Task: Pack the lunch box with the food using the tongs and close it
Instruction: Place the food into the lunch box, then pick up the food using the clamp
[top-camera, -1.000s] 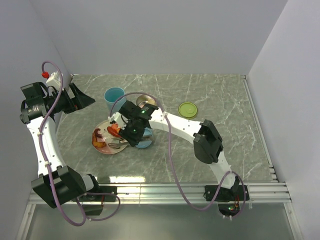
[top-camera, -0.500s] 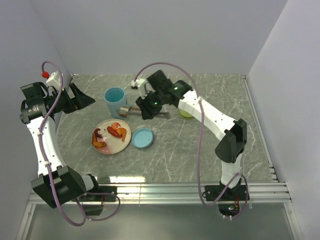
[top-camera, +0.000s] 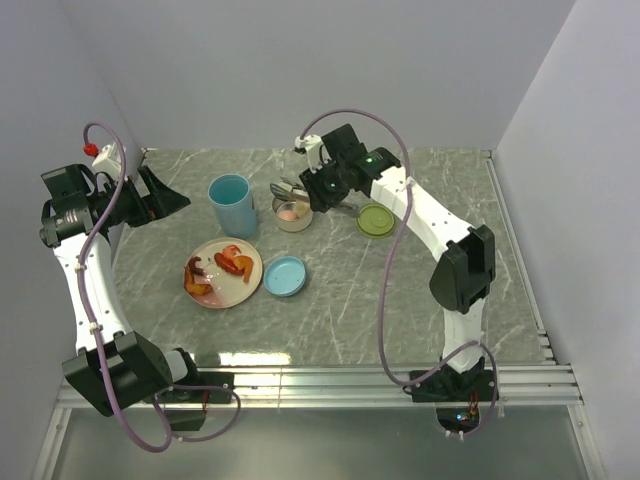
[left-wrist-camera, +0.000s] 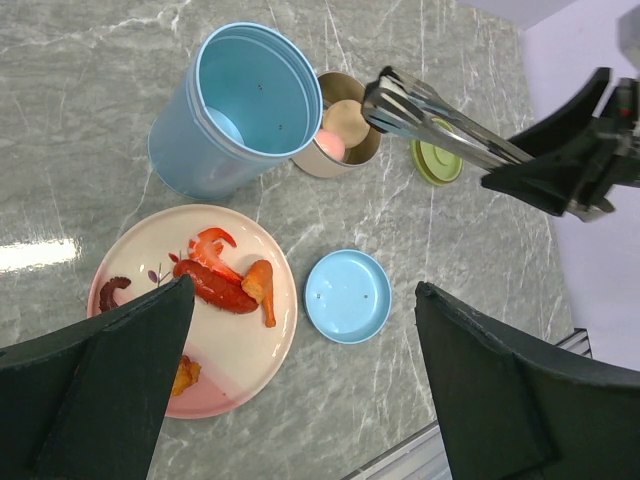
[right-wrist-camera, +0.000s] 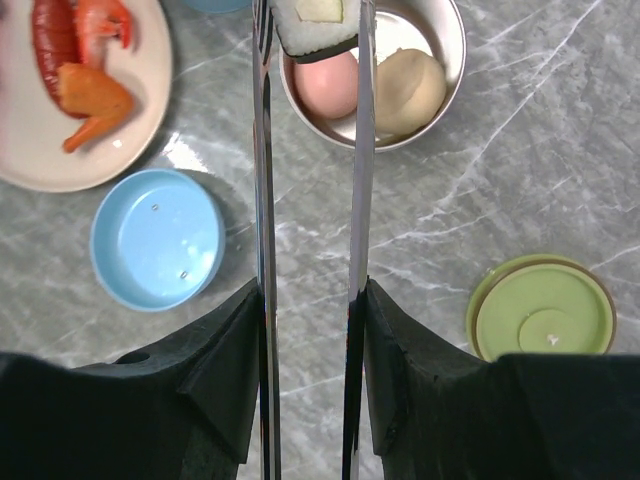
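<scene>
My right gripper is shut on the silver tongs, one finger pressing each arm. The tong tips pinch a black-and-white piece just above a small steel bowl of the lunch box. A pink egg and a beige egg lie in that bowl. More food stays on the pink-and-cream plate: a red shrimp, a red sausage and an orange drumstick. High over the plate at the left, my left gripper hangs open and empty.
A tall blue tub stands left of the steel bowl. A blue lid lies right of the plate, and a green lid lies right of the bowl. Walls close in at left, back and right.
The right arm has swung from the plate to the far side, carrying the tongs and the black-and-white piece over the steel bowl. The left arm has not moved.
</scene>
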